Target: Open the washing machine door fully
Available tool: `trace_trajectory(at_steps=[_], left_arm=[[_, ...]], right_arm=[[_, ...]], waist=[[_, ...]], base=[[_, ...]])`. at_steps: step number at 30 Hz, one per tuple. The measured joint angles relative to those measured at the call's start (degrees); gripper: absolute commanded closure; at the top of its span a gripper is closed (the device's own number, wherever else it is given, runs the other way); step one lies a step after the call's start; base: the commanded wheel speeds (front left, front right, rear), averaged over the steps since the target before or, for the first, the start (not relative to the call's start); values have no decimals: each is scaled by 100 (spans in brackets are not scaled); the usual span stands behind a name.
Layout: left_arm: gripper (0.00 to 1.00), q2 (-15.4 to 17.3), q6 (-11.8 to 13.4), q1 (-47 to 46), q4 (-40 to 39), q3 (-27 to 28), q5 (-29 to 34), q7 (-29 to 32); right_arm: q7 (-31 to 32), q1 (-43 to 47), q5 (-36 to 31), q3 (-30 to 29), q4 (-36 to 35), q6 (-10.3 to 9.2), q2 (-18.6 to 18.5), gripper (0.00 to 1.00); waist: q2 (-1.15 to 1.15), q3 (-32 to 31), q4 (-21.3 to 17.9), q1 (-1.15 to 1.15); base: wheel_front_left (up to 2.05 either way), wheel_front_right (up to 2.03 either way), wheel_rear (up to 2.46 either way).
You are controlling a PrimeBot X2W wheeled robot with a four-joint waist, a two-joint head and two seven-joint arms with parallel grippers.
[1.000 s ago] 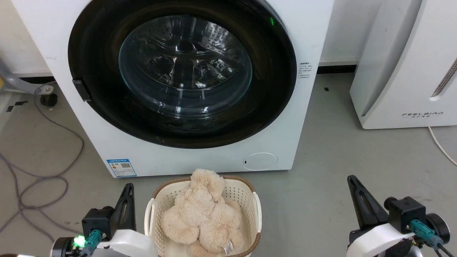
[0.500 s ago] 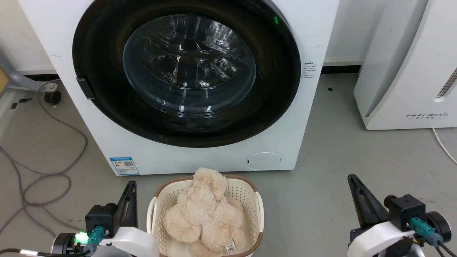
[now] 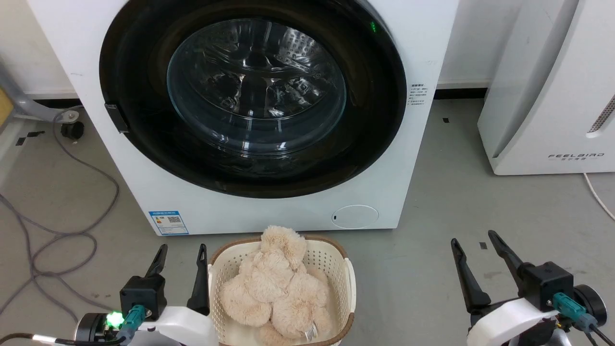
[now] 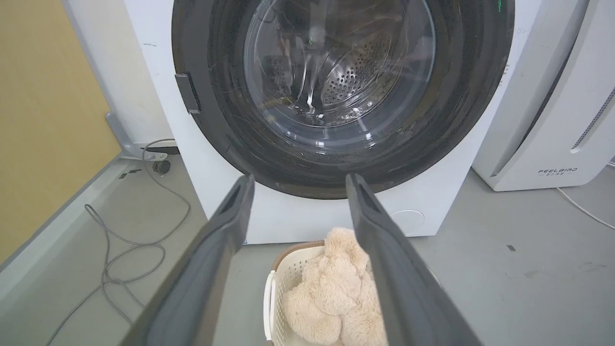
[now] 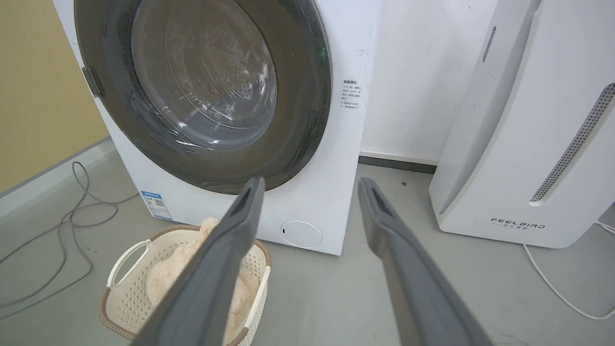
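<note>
Door status: the washing machine door (image 3: pixel 254 96) sits shut, flush in the front of the washing machine (image 3: pixel 269 211), straight ahead of and above both grippers.

Left gripper (image 3: pixel 183 246): fingers spread apart, holding nothing, low at the near left beside the basket (image 3: pixel 347 269). Right gripper (image 3: pixel 473 237): fingers likewise spread and empty, low at the near right over bare floor (image 3: pixel 432 202).

Key relation: the small black tab (image 3: pixel 116 118) stands upright on the door's left edge, up and forward of the left gripper and well apart from it. The left arm is the nearer one. Judging by the tab's side, the door would swing out toward the right.

Surroundings: the basket, holding a beige plush toy (image 3: pixel 274 283), stands on the grey floor just in front of the machine, between the grippers. Loose cables (image 3: pixel 57 230) lie at left. A white appliance (image 3: pixel 543 96) stands at right, in the likely swing direction.
</note>
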Motion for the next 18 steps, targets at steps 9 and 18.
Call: trace_trajectory(at_steps=[9,18], left_arm=[[0,0,5,-1,53,-71,-30,-93],[0,-1,8,-2,66,-152,-58,-177]], right_arm=[[-37,13,74,3,15,0,0,100],[-180,102,461,40,-25,0,0,100]], waist=[[0,-6,3,0],[0,-12,25,0]], base=[[0,0,0],[0,0,0]])
